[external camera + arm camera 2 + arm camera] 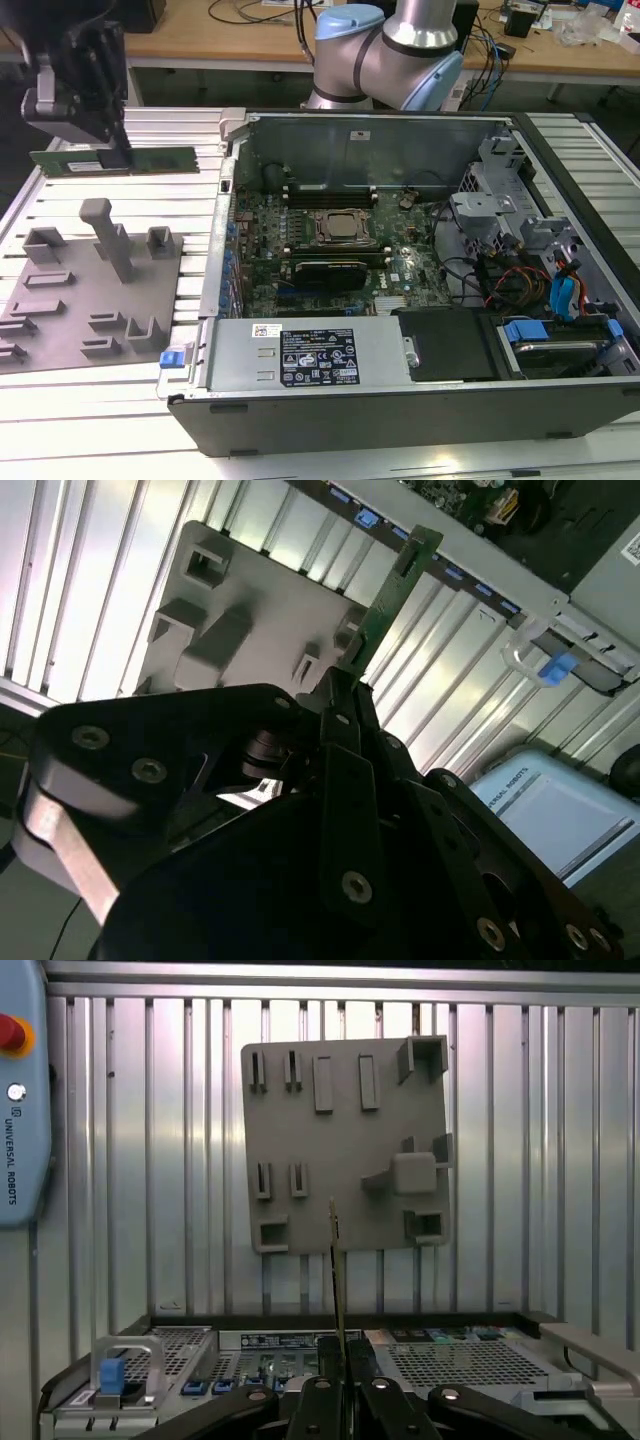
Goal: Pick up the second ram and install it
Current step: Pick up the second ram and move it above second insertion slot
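Holding ram (160, 160) | gripper (115, 150) closed on its top edge, stick level above table (195, 205) near tray (60, 300) | lower edge free, probably for seating in case (360, 150).

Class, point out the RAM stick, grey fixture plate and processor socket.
RAM stick (165, 160): exterior view, free green end.
Grey fixture plate (340, 1150): first wrist view, bare centre.
Processor socket (345, 228): exterior view, its middle.

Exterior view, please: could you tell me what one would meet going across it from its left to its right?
The second ram gripped in the pincer → processor socket → grey drive cage → blue cables.
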Controlling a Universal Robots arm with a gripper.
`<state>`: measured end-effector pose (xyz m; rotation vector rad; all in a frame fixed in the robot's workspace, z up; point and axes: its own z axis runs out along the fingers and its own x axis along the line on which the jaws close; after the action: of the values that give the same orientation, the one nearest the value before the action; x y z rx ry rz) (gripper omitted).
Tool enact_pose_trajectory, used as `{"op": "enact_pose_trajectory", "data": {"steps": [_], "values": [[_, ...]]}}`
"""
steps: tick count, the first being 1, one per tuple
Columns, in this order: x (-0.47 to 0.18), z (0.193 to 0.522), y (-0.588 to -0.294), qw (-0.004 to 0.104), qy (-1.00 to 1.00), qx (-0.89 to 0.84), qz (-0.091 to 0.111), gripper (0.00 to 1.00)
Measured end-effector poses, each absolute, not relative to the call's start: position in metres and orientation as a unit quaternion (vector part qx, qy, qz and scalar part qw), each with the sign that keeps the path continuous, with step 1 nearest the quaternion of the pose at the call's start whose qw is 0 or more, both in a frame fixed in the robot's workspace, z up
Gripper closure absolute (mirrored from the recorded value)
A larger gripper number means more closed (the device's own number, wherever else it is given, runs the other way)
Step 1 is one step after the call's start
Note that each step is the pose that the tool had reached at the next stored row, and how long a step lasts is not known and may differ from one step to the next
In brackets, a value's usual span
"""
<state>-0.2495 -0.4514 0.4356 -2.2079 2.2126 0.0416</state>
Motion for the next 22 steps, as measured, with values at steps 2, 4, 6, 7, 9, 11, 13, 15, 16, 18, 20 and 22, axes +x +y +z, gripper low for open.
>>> {"op": "enact_pose_trajectory", "data": {"steps": [2,4,6,7,9,11,13,15,16,18,20,22], "values": [[-0.241,0.436,-0.451,0.008,0.708,-0.706,0.013,0.86],[-0.224,0.436,-0.451,0.008,0.708,-0.706,0.013,0.86],[-0.215,0.436,-0.451,0.008,0.709,-0.705,0.013,0.86],[-0.213,0.435,-0.451,0.008,0.713,-0.701,0.013,0.86],[-0.212,0.435,-0.451,0.008,0.725,-0.689,0.013,0.86],[-0.207,0.435,-0.451,0.008,0.728,-0.686,0.013,0.86],[-0.198,0.435,-0.451,0.008,0.729,-0.684,0.013,0.86],[-0.186,0.433,-0.45,0.008,0.731,-0.682,0.013,0.86],[-0.183,0.433,-0.45,0.008,0.732,-0.682,0.013,0.86],[-0.176,0.431,-0.45,0.007,0.732,-0.681,0.014,0.86],[-0.17,0.43,-0.45,0.007,0.733,-0.68,0.014,0.86],[-0.16,0.428,-0.45,0.007,0.735,-0.678,0.015,0.86]]}}
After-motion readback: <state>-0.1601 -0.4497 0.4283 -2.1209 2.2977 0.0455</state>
